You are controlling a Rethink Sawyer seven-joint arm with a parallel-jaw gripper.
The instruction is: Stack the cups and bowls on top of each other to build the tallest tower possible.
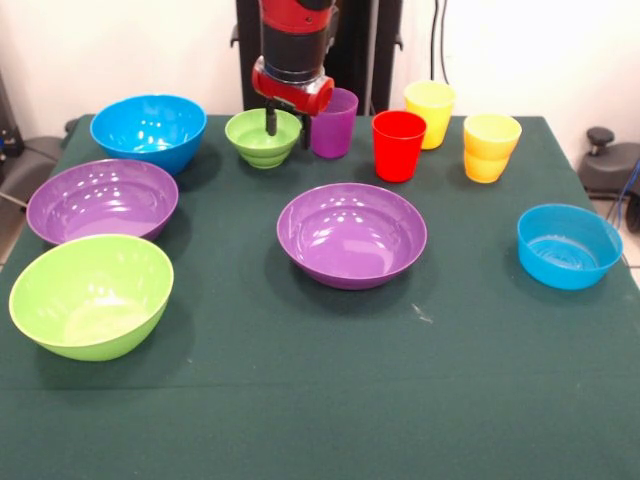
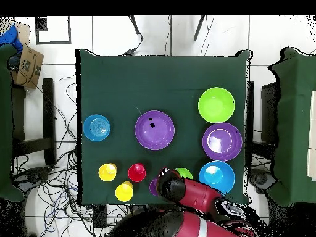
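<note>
Gripper [image 1: 287, 122] sits low over the small green bowl [image 1: 263, 137] at the table's robot side, one finger inside it; it's open. Bowl looks light, rigid, glossy and slippery, so I'd pinch the rim wall.

table cover [image 1: 330, 400]: dark green cloth, matt and soft-looking, with a few small pale specks
big bowls: shiny smooth plastic with bright light spots, seen on the purple bowl [image 1: 352, 235], the second purple bowl [image 1: 102, 200], the lime green bowl [image 1: 90, 294] and the big blue bowl [image 1: 148, 130]
small blue bowl [image 1: 569, 245]: smooth plastic, a bit less shiny
small green bowl [image 1: 262, 137]: smooth plastic with ridges on the outside
cups: smooth plastic, soft shine, seen on the red cup [image 1: 398, 145], the purple cup [image 1: 334, 122] and the yellow cups [image 1: 491, 147]
arm [image 1: 294, 45]: hard, glossy red shell with black parts
box [image 2: 27, 65]: brown cardboard, dull
</note>
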